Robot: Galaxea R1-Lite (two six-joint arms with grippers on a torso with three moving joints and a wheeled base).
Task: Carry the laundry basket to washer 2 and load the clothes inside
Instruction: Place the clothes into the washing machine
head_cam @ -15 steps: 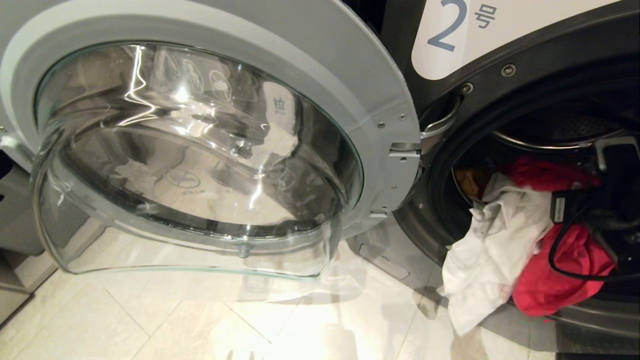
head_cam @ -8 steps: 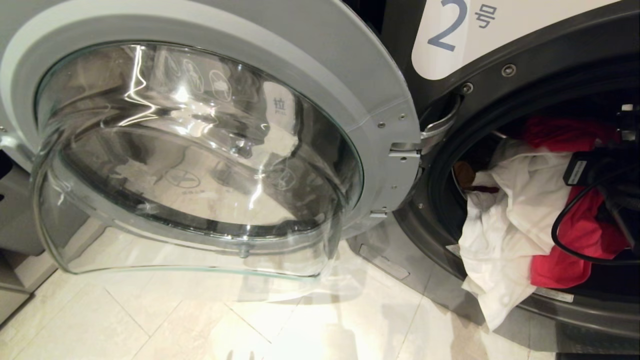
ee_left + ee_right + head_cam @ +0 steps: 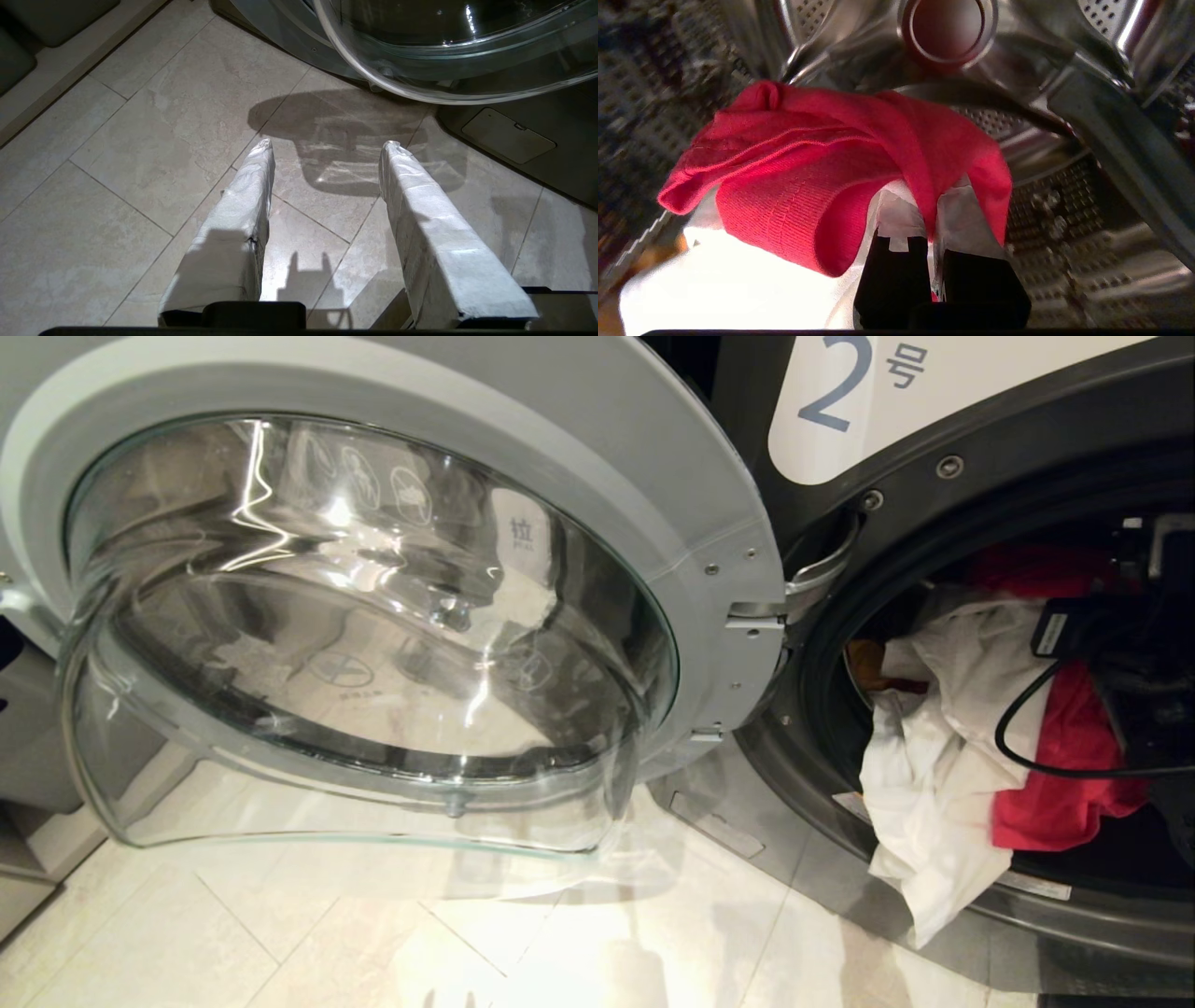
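You can't see the right gripper (image 3: 931, 205) tips: red cloth (image 3: 840, 154) covers them. The washer (image 3: 934, 513) runs off the head view's right edge.
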